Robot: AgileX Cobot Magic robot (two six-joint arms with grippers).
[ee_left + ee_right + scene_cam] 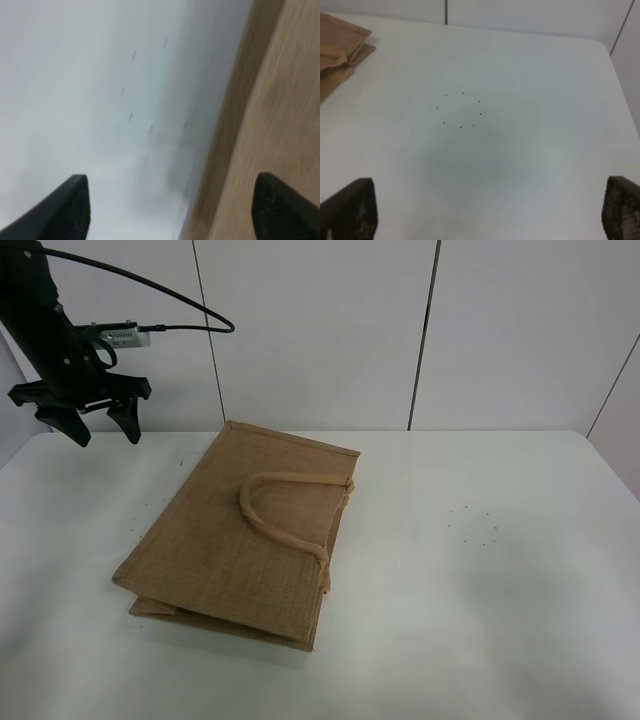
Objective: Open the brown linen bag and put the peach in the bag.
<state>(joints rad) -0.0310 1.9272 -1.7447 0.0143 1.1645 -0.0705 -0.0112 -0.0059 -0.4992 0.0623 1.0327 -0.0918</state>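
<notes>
The brown linen bag [245,535] lies flat and folded on the white table [480,600], its beige loop handle [285,510] resting on top. My left gripper [100,425] hangs open and empty above the table's far left corner, up and left of the bag. In the left wrist view the open gripper [172,207] frames the table and the bag's edge [270,125]. My right gripper [487,210] is open and empty over bare table; the bag's corner [340,50] shows in that view. The right gripper is out of the exterior view. The peach is not in view.
White wall panels [320,330] stand behind the table. A ring of small dark dots [475,525] marks the table right of the bag; it also shows in the right wrist view [461,110]. A black cable [150,285] loops from the left arm.
</notes>
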